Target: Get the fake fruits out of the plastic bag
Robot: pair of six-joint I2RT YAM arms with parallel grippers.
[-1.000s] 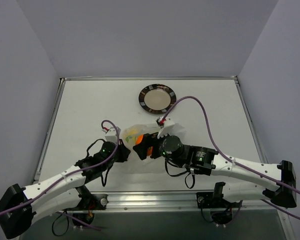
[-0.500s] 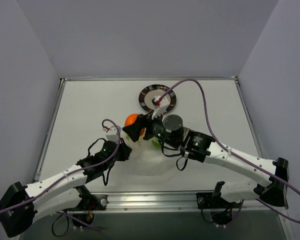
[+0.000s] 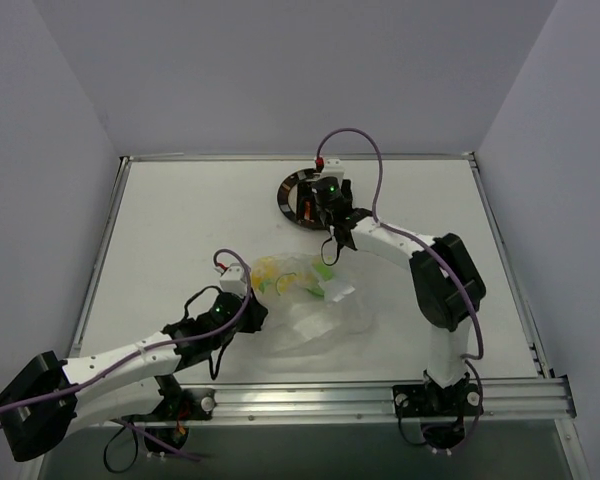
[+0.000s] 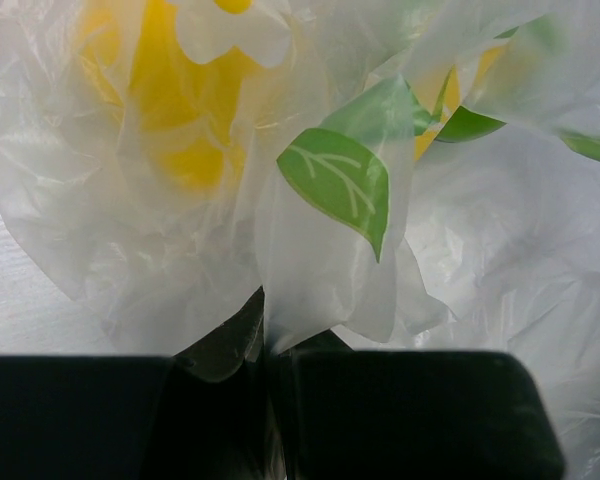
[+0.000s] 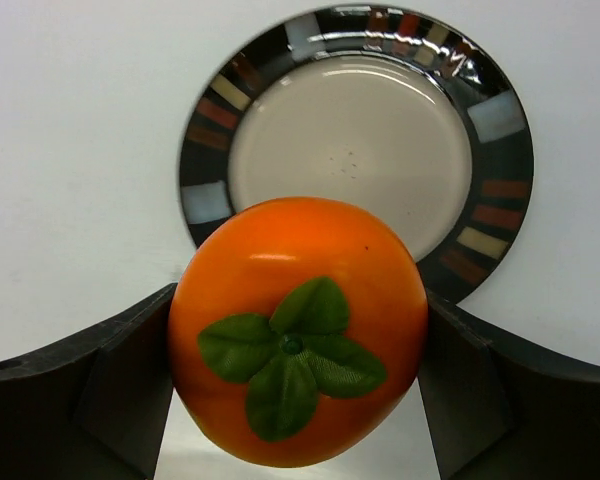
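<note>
My right gripper (image 5: 298, 330) grips the round orange fruit (image 5: 298, 345), whose green leaf cap faces the camera. It holds the fruit above the near edge of the dark-rimmed plate (image 5: 205, 160). In the top view the right gripper (image 3: 308, 203) is over the plate (image 3: 285, 190) and hides most of the fruit. My left gripper (image 4: 265, 335) is shut on a fold of the plastic bag (image 4: 310, 270). The yellow fruit (image 4: 170, 100) shows through the bag. The bag (image 3: 315, 305) lies mid-table with the left gripper (image 3: 248, 298) at its left edge. The green fruit cannot be told from the printed green marks.
A raised rim (image 3: 120, 230) runs along the table's left, far and right sides. The right arm (image 3: 435, 275) arches over the table's right half, its cable looping above the plate. The left arm (image 3: 130, 355) lies along the near left.
My right gripper has lifted the orange fruit out of the bag and carried it away to the plate. The bag has slumped flatter. My left gripper stays on the bag.
</note>
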